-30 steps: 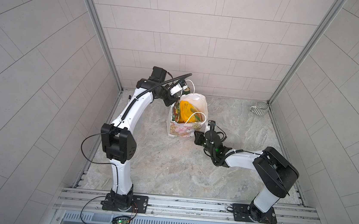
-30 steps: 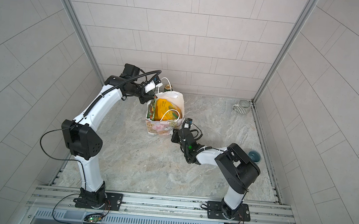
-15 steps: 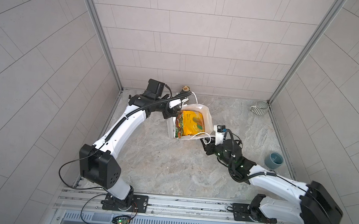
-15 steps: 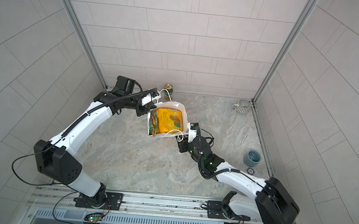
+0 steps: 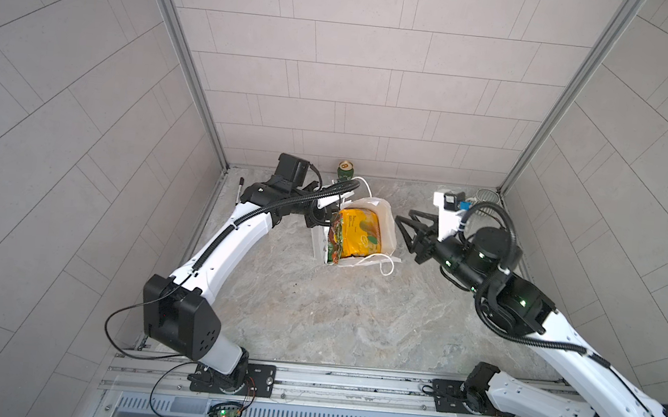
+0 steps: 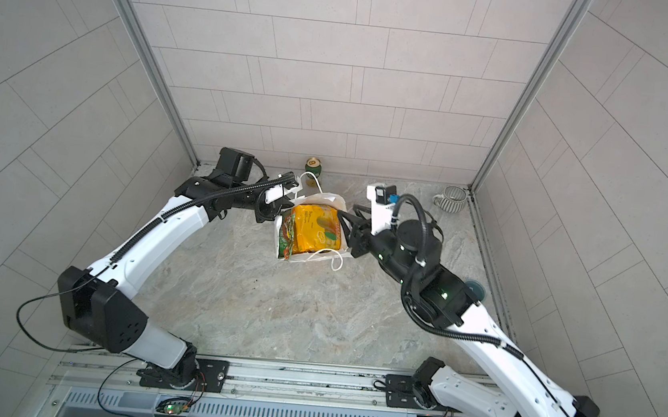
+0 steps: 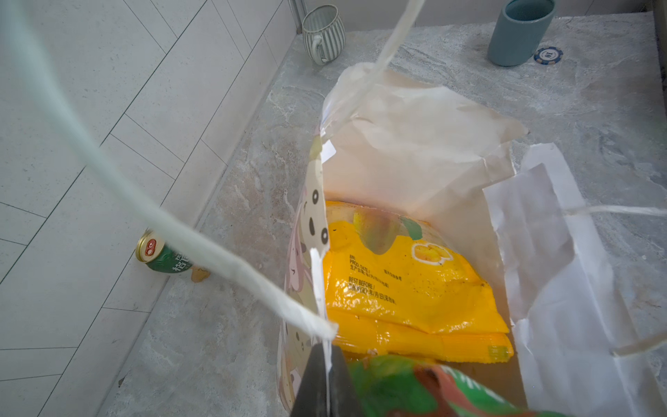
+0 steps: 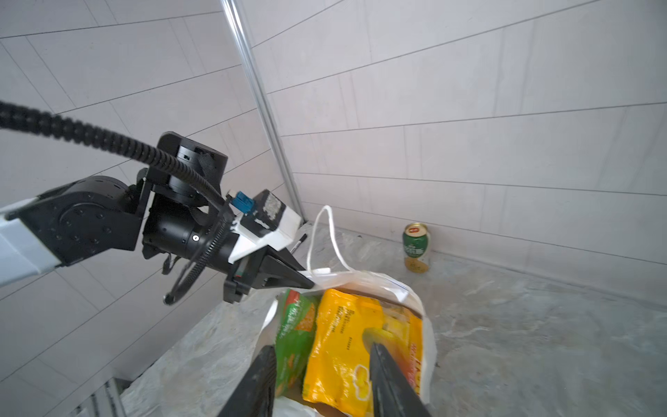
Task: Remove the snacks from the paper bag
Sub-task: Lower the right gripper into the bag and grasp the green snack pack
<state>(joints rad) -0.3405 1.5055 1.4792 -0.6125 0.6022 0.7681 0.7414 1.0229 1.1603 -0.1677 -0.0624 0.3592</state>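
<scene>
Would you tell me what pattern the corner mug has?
The mug has grey-and-white vertical stripes, clearest in the left wrist view.

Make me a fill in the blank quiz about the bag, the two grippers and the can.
The left gripper is ____ on the paper bag's rim.
The right gripper's jaws stand ____ near the bag's mouth.
The snack beside the green packet is ____.
The can by the back wall stands ____.
Missing words: shut; open; yellow; upright.
</scene>
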